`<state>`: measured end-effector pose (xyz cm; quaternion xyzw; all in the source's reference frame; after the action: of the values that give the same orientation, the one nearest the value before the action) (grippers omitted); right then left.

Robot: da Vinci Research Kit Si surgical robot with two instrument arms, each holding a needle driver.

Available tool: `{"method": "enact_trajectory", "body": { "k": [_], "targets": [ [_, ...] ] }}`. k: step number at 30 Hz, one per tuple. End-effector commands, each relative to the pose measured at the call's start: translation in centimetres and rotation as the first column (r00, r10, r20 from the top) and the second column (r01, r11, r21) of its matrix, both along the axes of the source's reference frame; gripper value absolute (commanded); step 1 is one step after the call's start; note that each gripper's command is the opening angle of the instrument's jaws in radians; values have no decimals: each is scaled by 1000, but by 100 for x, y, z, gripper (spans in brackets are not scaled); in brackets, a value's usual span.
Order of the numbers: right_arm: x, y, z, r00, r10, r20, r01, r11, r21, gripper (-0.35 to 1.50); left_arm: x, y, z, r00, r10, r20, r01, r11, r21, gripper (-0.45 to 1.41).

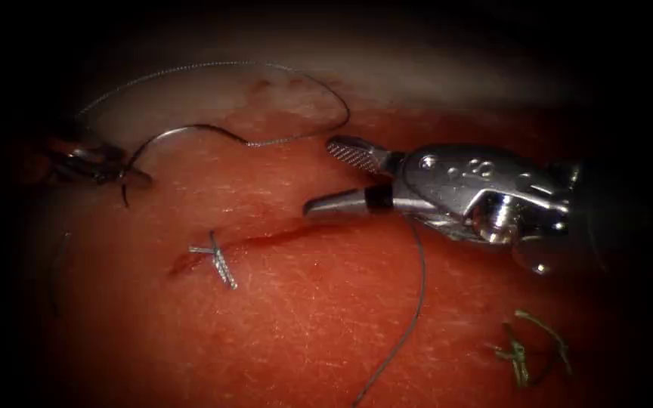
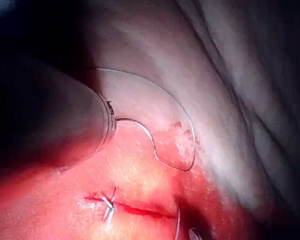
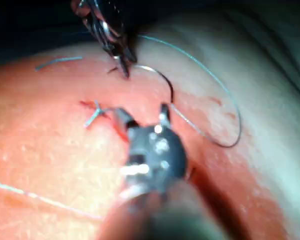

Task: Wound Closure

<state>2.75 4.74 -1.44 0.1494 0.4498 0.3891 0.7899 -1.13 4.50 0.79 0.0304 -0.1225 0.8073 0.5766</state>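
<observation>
A: Two tools in the endoscope view. State of the right tool?
B: Jaws apart, holding nothing, above the right end of the cut in the tissue.
A: Left tool?
B: Jaws clamped on the needle near one end, well left of the cut. The needle lies clear of the tissue.
A: Thread?
B: It loops from the needle over the pale tissue. One knotted stitch crosses the cut's left part; cut ends of thread lie far right.

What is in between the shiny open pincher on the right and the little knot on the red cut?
Only bare tissue and the red cut itself separate the right arm's steel tool, jaws open, from the tied pale stitch, as the endoscope view shows.
</observation>
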Motion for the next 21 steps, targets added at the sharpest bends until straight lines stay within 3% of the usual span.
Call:
{"method": "enact_trajectory", "body": {
  "k": [1, 4, 5, 7, 11, 14, 21],
  "targets": [
    [6, -3, 5, 1000, -1, -2, 1, 1000, 0, 98, -6, -5, 9, 999, -46, -6, 46, 999, 14, 56],
    [6, -4, 5, 1000, -1, -2, 1, 1000, 0, 98, -6, -9, 14, 997, -77, -7, 77, 996, 36, 39],
    [6, -4, 4, 1000, -1, -2, 1, 1000, 0, 98, -4, -13, 16, 991, -136, -17, 136, 989, 62, 17],
    [6, -4, 4, 1000, -1, -2, 1, 1000, 0, 98, -2, -14, 16, 985, -171, -27, 173, 982, 78, -34],
    [5, -4, 4, 1000, 4, -8, -4, 1000, 3, 96, -2, -10, 8, 973, -227, -34, 229, 969, 92, -35],
    [5, -6, 5, 999, 9, -31, -9, 1000, -22, 96, -9, -5, -7, 951, -308, 44, 302, 948, 103, -35],
    [1, -9, 12, 998, -11, -57, 7, 998, -62, 96, -33, 3, -51, 897, -413, 158, 391, 907, 156, -35]
  ]
}}
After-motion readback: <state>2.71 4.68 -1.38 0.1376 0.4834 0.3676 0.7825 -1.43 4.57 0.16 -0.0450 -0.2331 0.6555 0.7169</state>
